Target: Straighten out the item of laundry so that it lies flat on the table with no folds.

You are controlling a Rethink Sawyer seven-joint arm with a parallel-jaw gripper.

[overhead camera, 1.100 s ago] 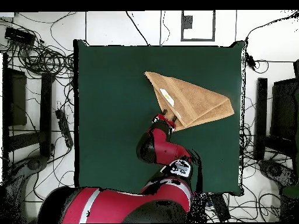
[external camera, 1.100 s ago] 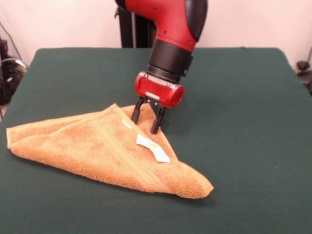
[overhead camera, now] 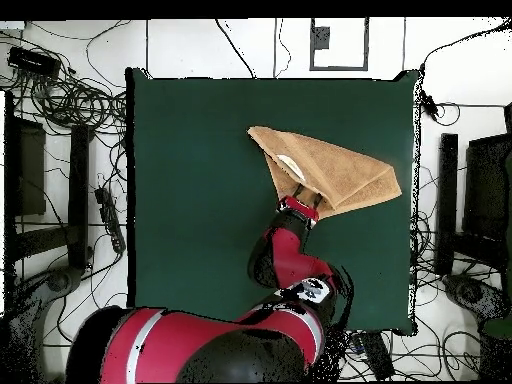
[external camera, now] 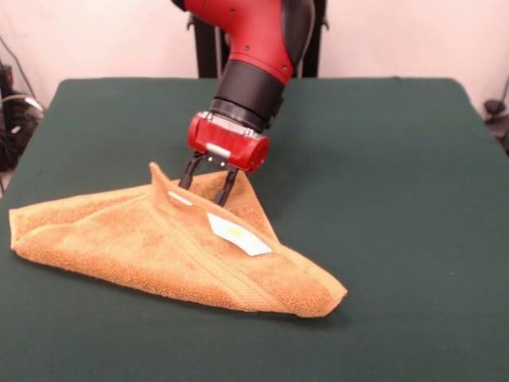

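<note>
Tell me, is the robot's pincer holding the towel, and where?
No. The pincer is open at the orange towel's folded far edge near the white label, not gripping it.

Folded orange-tan towel [external camera: 159, 247] on green table [external camera: 382, 159]

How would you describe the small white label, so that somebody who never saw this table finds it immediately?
Start at the dark green table and find the only cloth on it, the folded orange-tan towel. Near its raised peak, just below the red gripper, lies the white label. It is the one flat white patch on the tan terry, with a faint yellow mark.
</note>
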